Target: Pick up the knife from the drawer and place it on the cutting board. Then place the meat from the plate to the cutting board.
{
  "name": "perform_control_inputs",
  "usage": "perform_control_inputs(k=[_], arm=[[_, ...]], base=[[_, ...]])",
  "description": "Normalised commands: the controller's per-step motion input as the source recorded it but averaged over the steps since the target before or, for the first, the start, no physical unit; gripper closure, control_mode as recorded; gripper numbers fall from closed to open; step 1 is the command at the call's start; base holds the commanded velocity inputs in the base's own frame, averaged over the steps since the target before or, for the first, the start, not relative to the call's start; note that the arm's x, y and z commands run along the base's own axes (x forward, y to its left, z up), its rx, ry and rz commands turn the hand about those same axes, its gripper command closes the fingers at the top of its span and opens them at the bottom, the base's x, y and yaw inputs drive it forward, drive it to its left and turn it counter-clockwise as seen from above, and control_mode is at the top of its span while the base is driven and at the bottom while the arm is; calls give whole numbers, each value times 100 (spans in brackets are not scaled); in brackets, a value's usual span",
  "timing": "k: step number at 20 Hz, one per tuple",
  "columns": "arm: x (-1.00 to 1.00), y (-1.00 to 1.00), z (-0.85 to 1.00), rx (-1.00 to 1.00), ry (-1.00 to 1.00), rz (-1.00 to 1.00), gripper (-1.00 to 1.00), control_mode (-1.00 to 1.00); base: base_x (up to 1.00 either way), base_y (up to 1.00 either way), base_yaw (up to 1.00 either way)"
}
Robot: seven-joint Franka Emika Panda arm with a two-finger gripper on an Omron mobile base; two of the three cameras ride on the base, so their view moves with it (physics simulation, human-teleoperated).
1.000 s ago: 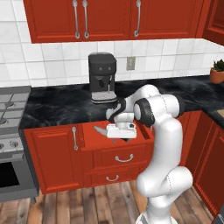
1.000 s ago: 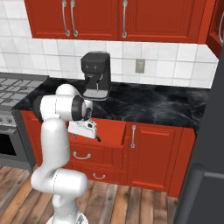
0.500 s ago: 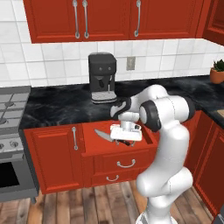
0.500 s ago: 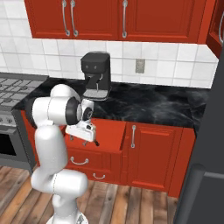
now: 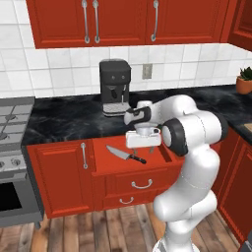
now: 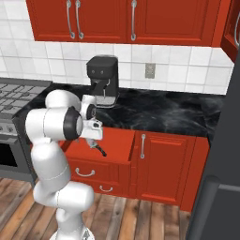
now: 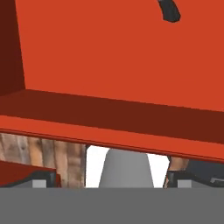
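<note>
The red drawer (image 5: 110,165) stands pulled out under the counter. The knife (image 5: 125,155) lies flat on its floor, with the silver blade to the left and the black handle to the right. My gripper (image 5: 141,147) hangs open just above the drawer's right part, right beside the knife handle and touching nothing. In the right base view the gripper (image 6: 93,139) hovers over the knife handle (image 6: 99,151). The hand view looks down on the drawer floor (image 7: 118,52), with the knife handle's end (image 7: 169,11) at the top. The meat and the plate are out of view.
A black coffee machine (image 5: 115,88) stands on the dark counter (image 5: 59,118) behind the drawer. A stove (image 5: 10,123) is at the left and a potted plant (image 5: 244,81) at the far right. A tan sliver (image 5: 248,127) shows at the counter's right edge; I cannot tell what it is.
The drawer has slid a little further out. The arm's elbow has swung round while the open hand stayed over the drawer's right part. The knife has moved with the drawer.
</note>
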Motion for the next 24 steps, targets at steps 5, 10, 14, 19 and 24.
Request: perform_control_inputs(k=[5, 10, 14, 19, 24], arm=[[44, -25, -30, 1, -7, 29, -100, -100], [32, -7, -30, 0, -1, 27, -100, -100], [2, 0, -19, 4, -7, -1, -100, -100], [3, 0, -43, 8, -9, 0, -100, -100], [44, 0, -24, 1, -13, 0, -100, -100]], base=[[0, 0, 0], [0, 0, 0], [0, 0, 0], [0, 0, 0], [0, 0, 0]])
